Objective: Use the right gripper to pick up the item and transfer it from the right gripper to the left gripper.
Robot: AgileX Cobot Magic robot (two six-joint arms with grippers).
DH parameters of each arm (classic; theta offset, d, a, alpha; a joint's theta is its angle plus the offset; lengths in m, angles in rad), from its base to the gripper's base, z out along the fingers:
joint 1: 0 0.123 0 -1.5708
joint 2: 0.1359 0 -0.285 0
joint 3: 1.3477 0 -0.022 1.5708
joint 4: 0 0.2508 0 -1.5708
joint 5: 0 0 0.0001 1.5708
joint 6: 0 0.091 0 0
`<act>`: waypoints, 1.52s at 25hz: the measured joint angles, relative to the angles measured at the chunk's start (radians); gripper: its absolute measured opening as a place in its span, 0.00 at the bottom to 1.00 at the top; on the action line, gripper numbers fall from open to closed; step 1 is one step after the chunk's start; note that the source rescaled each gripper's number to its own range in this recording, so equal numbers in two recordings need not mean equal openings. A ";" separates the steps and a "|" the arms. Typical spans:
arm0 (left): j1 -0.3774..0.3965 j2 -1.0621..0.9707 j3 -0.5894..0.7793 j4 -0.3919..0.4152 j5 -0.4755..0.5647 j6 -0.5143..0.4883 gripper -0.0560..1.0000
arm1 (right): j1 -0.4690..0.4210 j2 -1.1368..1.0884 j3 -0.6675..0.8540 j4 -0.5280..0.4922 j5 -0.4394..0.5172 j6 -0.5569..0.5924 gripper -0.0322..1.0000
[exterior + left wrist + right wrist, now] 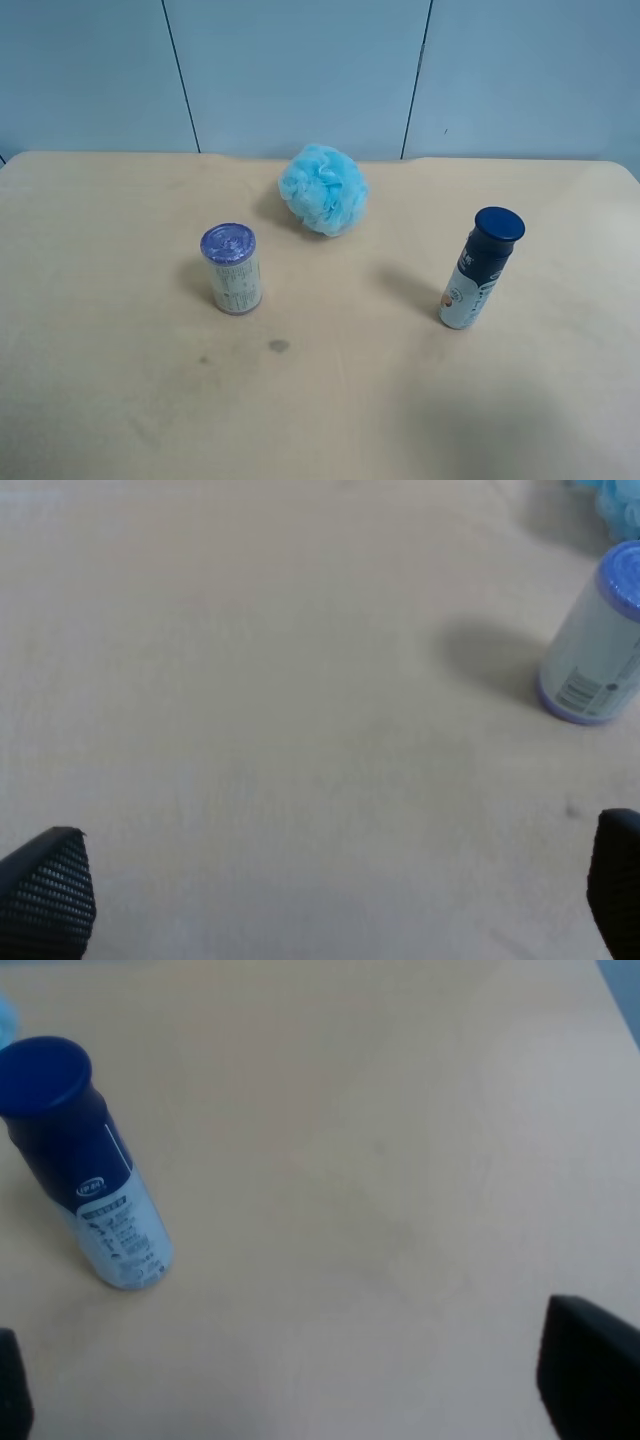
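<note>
The item, a slim bottle (480, 268) with a dark blue cap and a white-pale blue lower part, stands upright on the beige table at the exterior high view's right. It also shows in the right wrist view (85, 1160), some way off from my right gripper (300, 1390). That gripper is open and empty; only its black fingertips (590, 1375) show at the frame's edges. My left gripper (330, 900) is open and empty over bare table, its fingertips (45, 890) far apart. Neither arm shows in the exterior high view.
A short purple-lidded can (232, 269) stands left of centre and shows in the left wrist view (595, 645). A fluffy light-blue bath puff (323, 189) lies behind the middle. The table (330, 400) has its back edge along a blue wall.
</note>
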 joint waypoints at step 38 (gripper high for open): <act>0.000 0.000 0.000 0.000 0.000 0.000 1.00 | 0.289 1.086 -0.653 0.032 0.137 -0.079 1.00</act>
